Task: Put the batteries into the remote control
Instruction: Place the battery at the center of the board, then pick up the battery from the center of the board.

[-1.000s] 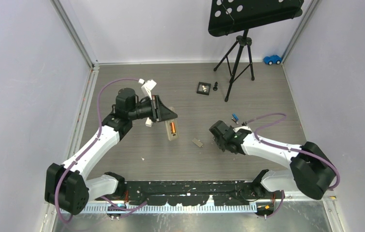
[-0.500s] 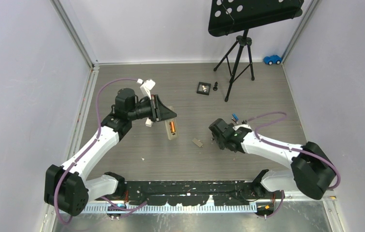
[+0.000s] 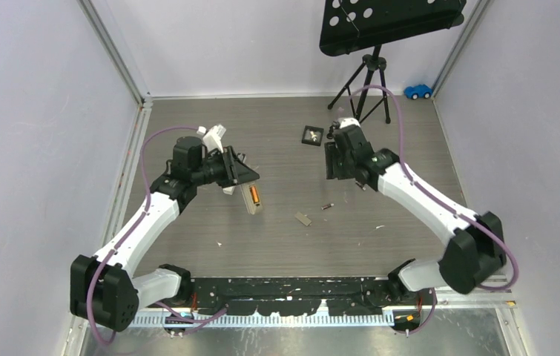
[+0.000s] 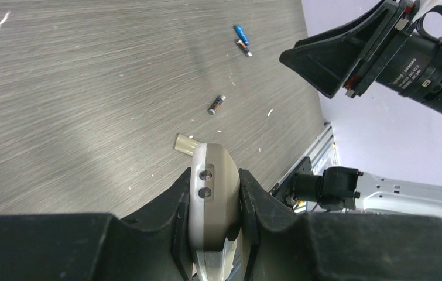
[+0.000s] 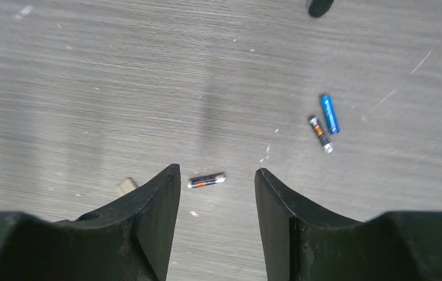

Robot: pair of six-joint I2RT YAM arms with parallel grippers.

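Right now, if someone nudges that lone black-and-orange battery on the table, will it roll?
Likely yes: the battery is a slim cylinder lying on its side on the flat table, so a sideways push should roll it. Its smooth casing may slip when pinched. It looks rigid.

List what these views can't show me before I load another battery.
Pale grey remote control: left wrist view shows only its end; the left pincer hides the rest.
Orange battery in that remote: top view, too small to judge seating.
Loose black-and-orange battery: right wrist view, polarity marks too small.
Small pale rectangular piece: same view, partly behind the right pincer.
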